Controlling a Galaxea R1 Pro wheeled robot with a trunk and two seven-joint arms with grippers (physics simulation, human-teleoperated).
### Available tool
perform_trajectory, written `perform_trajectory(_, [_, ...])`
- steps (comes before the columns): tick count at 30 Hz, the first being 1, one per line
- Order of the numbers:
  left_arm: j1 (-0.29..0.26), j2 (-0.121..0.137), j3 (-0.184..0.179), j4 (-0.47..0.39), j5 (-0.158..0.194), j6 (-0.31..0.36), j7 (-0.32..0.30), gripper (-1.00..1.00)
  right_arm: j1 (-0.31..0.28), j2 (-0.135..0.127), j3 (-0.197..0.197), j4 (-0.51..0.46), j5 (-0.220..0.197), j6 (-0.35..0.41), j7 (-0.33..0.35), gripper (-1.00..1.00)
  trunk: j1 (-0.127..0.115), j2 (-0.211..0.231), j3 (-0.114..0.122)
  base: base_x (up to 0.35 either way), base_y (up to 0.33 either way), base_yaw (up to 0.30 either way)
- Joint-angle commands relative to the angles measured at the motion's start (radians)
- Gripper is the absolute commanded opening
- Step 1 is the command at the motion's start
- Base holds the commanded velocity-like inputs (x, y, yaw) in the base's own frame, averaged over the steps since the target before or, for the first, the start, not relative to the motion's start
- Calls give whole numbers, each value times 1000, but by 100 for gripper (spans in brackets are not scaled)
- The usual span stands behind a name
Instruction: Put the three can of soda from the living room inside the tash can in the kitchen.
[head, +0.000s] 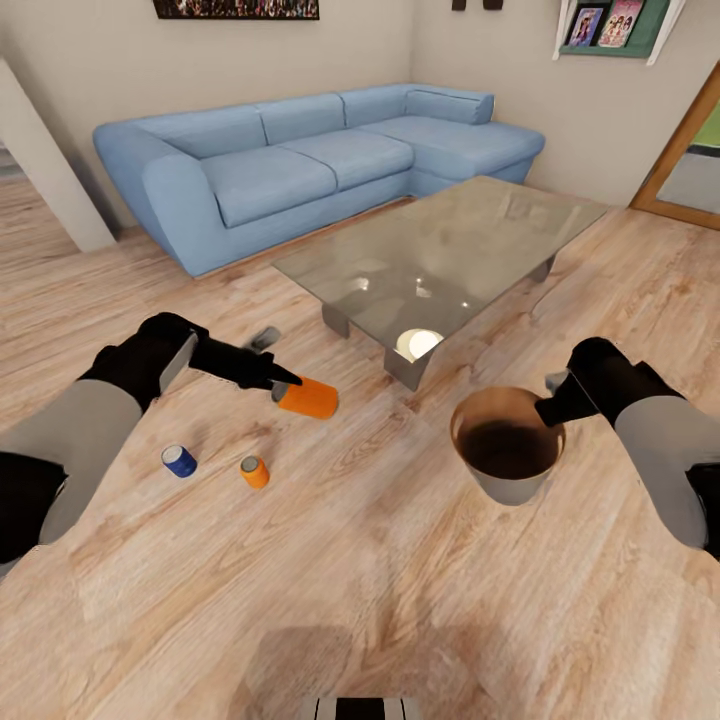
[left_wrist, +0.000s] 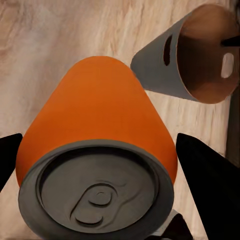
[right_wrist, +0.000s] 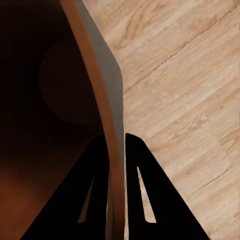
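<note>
An orange can of soda (head: 309, 398) is held on its side in the left hand (head: 280, 384), with one black finger (left_wrist: 212, 185) pressed on each side of it. The trash can (head: 508, 446) is held up by the right hand (head: 548, 408), whose two fingers (right_wrist: 145, 195) are pinched shut on its thin rim. A blue can (head: 179, 460) and a small orange can (head: 254, 471) are seen standing on the wood floor (head: 360, 560), near each other. The glass coffee table (head: 450, 250) and the blue sofa (head: 300, 160) are found farther back.

grey forearms, blk wrists, blk grippers
</note>
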Motion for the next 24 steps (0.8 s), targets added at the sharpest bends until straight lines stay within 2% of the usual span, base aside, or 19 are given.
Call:
perform_trajectory(1, [-5, 1, -22, -2, -2, 0, -19, -100, 1, 13, -7, 2, 18, 0, 0, -100, 0, 0, 0, 0, 0, 0])
perform_trajectory(2, [-9, 2, -44, -4, -2, 0, -39, -100, 5, 25, -16, 3, 18, 0, -1, -100, 0, 0, 0, 0, 0, 0])
perform_trajectory(4, [-25, 5, -108, -8, -2, 0, -131, -100, 23, 62, -57, 6, 19, 0, -8, -100, 0, 0, 0, 0, 0, 0])
perform_trajectory(6, [-43, 6, -133, -10, -3, 0, -187, -100, 31, 85, -77, 7, 20, 0, -11, -100, 0, 0, 0, 0, 0, 0])
perform_trajectory(10, [-66, 7, -150, -11, -4, 0, -256, -100, 39, 111, -92, 8, 20, 0, -13, -100, 0, 0, 0, 0, 0, 0])
perform_trajectory(11, [-85, 6, -155, -12, -3, 0, -280, -100, 46, 125, -95, 8, 20, 0, -13, -100, 0, 0, 0, 0, 0, 0])
perform_trajectory(18, [-139, -8, -162, -11, -4, 0, -307, -100, 65, 172, -98, 7, 20, 0, -13, -100, 0, 0, 0, 0, 0, 0])
perform_trajectory(19, [-154, -25, -165, -9, -5, 0, -309, -100, 66, 200, -98, 6, 20, 0, -13, -100, 0, 0, 0, 0, 0, 0])
perform_trajectory(20, [-158, -43, -171, -6, -5, 0, -310, -100, 67, 215, -99, 6, 20, 0, -14, -100, 0, 0, 0, 0, 0, 0])
perform_trajectory(24, [-162, -75, -190, 0, -6, 0, -310, -100, 68, 243, -100, 4, 20, 0, -14, -100, 0, 0, 0, 0, 0, 0])
